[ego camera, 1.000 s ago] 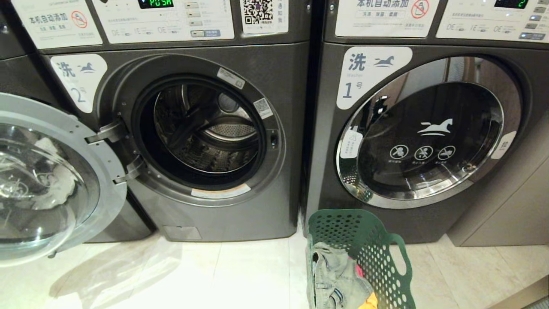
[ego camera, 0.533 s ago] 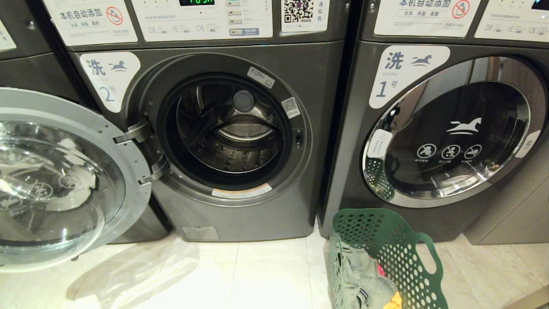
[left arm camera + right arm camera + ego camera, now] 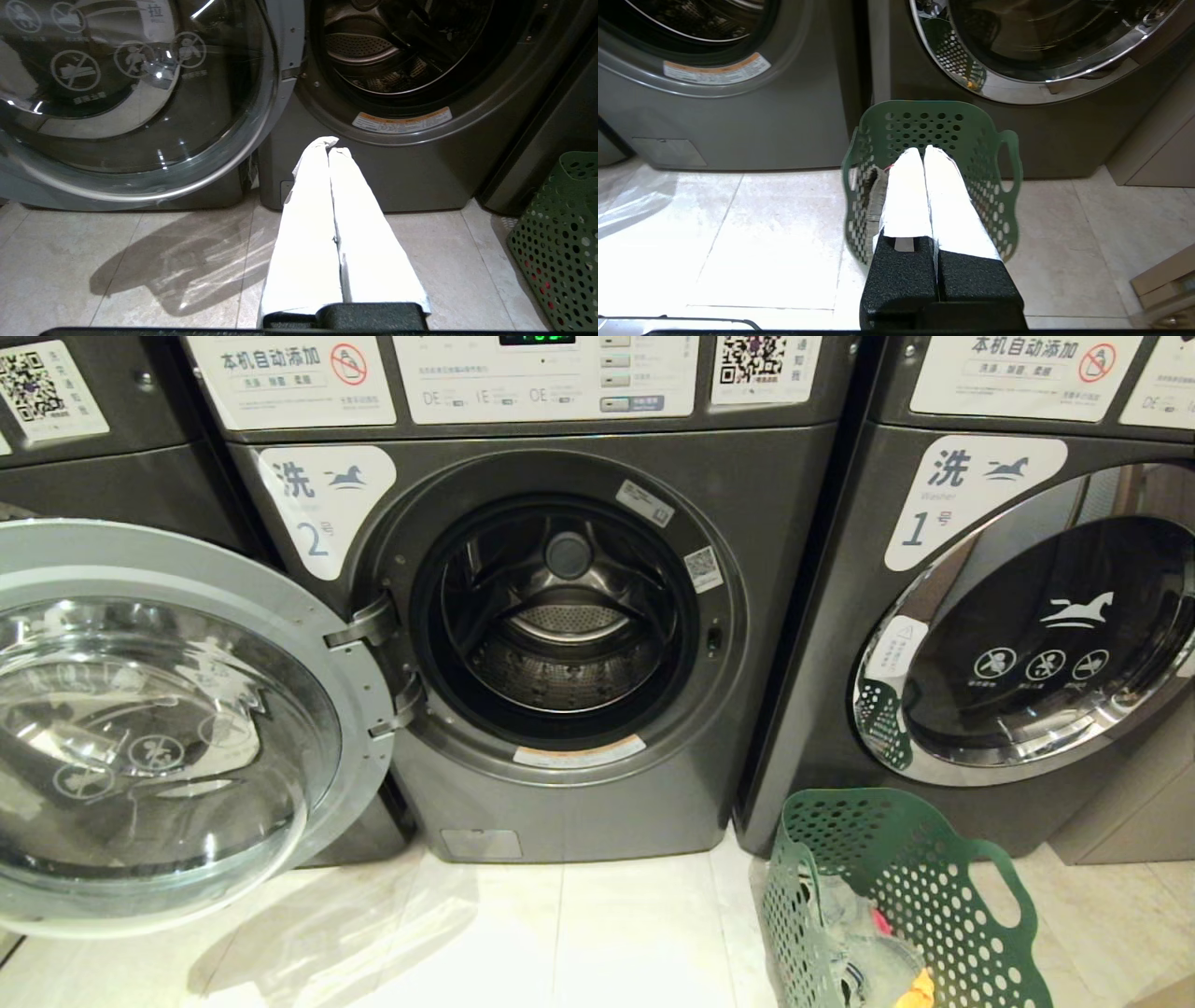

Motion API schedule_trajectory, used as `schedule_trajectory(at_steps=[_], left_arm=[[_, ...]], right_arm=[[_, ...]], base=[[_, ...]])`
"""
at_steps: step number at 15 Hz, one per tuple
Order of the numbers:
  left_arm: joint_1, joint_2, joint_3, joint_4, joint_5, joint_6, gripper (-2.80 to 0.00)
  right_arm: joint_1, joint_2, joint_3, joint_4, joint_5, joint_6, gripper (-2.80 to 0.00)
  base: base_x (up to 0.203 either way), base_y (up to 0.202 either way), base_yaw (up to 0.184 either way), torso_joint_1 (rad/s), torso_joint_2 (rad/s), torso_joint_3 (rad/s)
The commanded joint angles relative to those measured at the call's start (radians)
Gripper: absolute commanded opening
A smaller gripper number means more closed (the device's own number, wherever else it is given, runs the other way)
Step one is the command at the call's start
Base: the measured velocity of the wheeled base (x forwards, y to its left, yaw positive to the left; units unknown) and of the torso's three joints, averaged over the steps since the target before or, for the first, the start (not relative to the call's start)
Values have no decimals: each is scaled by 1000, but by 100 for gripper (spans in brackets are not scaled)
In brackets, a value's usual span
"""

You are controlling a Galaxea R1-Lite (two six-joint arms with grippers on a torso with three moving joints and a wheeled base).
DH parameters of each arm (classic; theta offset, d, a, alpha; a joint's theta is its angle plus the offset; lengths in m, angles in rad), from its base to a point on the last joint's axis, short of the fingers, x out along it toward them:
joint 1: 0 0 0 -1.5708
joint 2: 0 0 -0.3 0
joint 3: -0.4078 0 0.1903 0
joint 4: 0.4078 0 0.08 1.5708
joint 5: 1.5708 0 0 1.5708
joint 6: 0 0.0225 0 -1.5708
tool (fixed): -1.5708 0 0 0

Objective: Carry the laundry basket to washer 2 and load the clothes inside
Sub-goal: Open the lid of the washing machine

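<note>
Head view: washer 2 (image 3: 579,616), the landmark for all positions, stands with its round glass door (image 3: 159,728) swung fully open to its left, exposing the empty steel drum (image 3: 560,625). Washer 1 (image 3: 1018,616), door closed, stands immediately to its right. The laundry basket (image 3: 896,896) rests on the pale tiled floor (image 3: 560,933), in front of washer 1 and just right of washer 2's lower front corner; the clothes (image 3: 887,961) lie inside it, a grey denim piece with red and yellow-orange fabric showing. Neither arm appears here. Left wrist view: the left gripper (image 3: 328,145) hangs above the floor directly before washer 2's lower front panel, below the door opening, its white jaws pressed together and holding nothing. Right wrist view: the right gripper (image 3: 922,151) is poised over the basket, right of washer 2, jaws likewise closed on nothing, tips over the basket's interior.
</note>
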State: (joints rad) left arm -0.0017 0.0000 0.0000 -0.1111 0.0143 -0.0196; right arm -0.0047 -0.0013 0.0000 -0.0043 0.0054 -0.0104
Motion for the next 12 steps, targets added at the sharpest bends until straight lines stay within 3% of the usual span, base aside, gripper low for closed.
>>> schedule_trajectory(at_steps=[1,5,12], left_arm=[[0,2,40,-1,0,0,-280],[0,2,40,0,0,-2,-280],[0,2,40,1,0,0,-280]], right_arm=[[0,1,0,0,1,0,-280],[0,0,0,0,1,0,-280],[0,1,0,0,1,0,-280]], base=[[0,194,-4,2,2,2],[0,142,1,1,2,2],[0,0,0,0,0,0]])
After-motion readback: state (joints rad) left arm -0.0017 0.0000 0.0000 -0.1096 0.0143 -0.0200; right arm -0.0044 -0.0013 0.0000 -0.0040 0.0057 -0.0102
